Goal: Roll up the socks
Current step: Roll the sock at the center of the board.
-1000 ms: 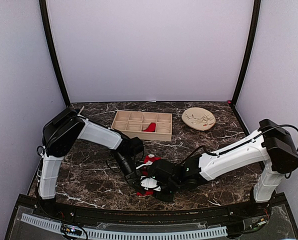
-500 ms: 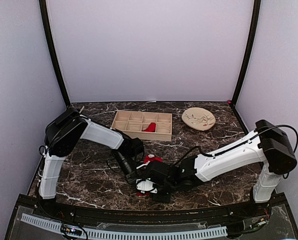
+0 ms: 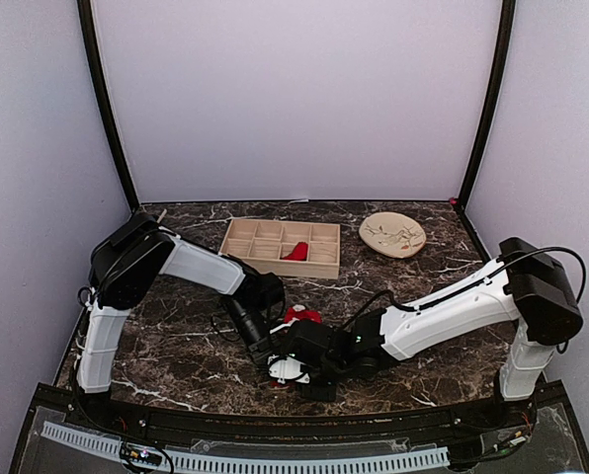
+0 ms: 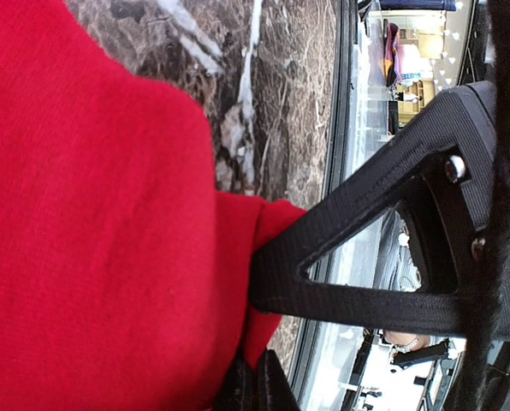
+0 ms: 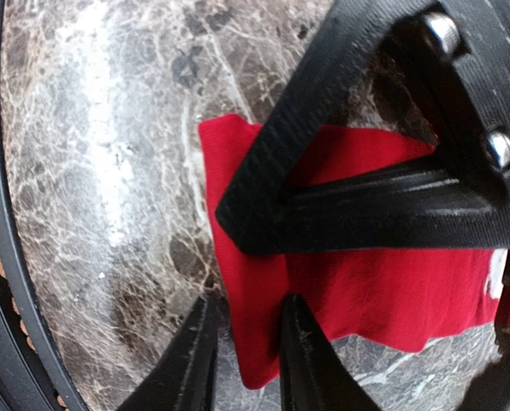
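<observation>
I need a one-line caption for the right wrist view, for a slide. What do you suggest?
Right gripper straddling the edge of a red sock on the marble table.

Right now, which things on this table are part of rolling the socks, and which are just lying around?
Part of the job:
front red sock, pinched by the left gripper
right gripper, at that sock's edge
second red sock, lying in the wooden tray

Just lying about:
wooden tray
plate

My dark marble desk [image 3: 176, 346] carries a wooden compartment tray [image 3: 275, 268] and a beige plate [image 3: 413, 243] at the back, and a red sock [image 3: 300, 314] near me.
</observation>
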Controlling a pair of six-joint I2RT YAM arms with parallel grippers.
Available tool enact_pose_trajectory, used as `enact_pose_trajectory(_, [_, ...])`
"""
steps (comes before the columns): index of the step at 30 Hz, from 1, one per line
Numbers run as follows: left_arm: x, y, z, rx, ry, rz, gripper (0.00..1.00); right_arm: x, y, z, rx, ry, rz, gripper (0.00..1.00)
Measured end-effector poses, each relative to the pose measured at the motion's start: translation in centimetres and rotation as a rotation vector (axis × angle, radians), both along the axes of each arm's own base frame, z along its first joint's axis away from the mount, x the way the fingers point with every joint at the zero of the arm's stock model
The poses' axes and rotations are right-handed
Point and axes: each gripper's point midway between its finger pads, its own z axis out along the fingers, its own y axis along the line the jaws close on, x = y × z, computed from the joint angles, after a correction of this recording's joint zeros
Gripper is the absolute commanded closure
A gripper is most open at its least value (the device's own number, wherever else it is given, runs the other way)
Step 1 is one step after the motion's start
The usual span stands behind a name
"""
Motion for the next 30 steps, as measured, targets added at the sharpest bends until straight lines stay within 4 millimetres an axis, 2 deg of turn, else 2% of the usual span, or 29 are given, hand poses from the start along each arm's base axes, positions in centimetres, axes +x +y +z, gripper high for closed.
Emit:
enact_pose_trajectory(5, [0.0,0.0,0.0,0.001,0.001,-0.001,1.00,0.1,0.1,-0.1,0.001,0.001,0.005,0.85])
enact_pose_trajectory(12, [0.0,0.0,0.0,0.011,0.008,0.003,0.77,0.5,0.0,-0.3,0.010,0.037,-0.008,0.93])
enact_pose_trajectory(15, [0.0,-0.1,0.3,0.019,0.024,0.012,0.72,0.6,0.1,-0.3,0.017,0.067,-0.016,0.96])
enact_pose_trajectory(23, [0.6,0.2,0.6,0.032,-0.008,0.040,0.70,0.6,0.0,-0.3,0.039,0.146,-0.029,0.98])
enact_pose_trajectory(30, [2.3,1.1,0.7,0.053,-0.105,0.111,0.68,0.7,0.0,-0.2,0.062,0.218,-0.048,0.99])
